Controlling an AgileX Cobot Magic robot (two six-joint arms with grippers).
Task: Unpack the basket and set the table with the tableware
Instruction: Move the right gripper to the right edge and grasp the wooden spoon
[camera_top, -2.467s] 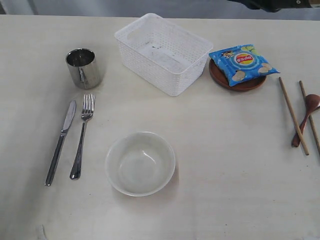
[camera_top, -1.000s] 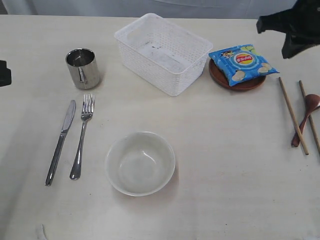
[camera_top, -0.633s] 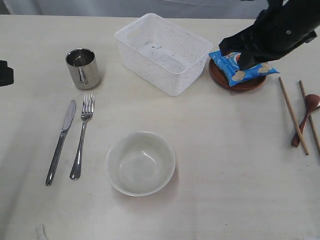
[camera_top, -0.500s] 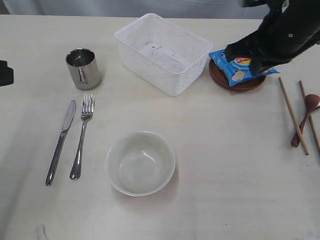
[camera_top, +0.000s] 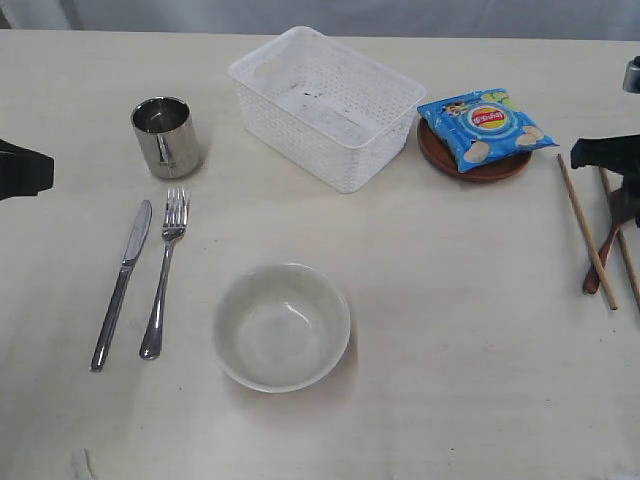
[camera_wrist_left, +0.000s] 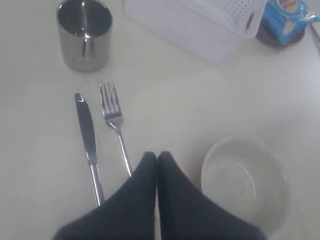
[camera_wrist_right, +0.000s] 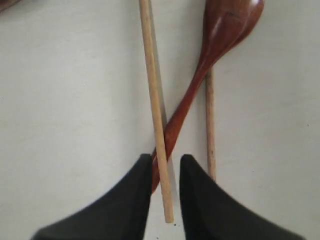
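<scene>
The white basket (camera_top: 300, 150) stands empty at the back of the table (camera_top: 450, 330). Left of it is the steel cup (camera_top: 165, 135), with knife (camera_top: 122, 285) and fork (camera_top: 163, 275) below. The off-white bowl (camera_top: 281, 326) sits at the front centre. The brown plate (camera_top: 490, 172) carries a blue chip bag (camera_top: 485, 125). At the right edge my right gripper (camera_wrist_right: 165, 159) hovers open over one chopstick (camera_wrist_right: 155, 100), whose end lies between the fingertips beside the red-brown spoon (camera_wrist_right: 225, 30). A second chopstick (camera_wrist_right: 210, 120) lies alongside. My left gripper (camera_wrist_left: 157, 156) is shut on nothing, at the left edge, left of the knife.
The spoon's handle crosses under the nearer chopstick. The chip bag overhangs the plate's rim. Bare tabletop spreads between the bowl and the chopsticks.
My right arm swept down past the chip bag to the chopsticks and spoon at the right edge, and its jaws parted. The left gripper edged further into view at the left.
</scene>
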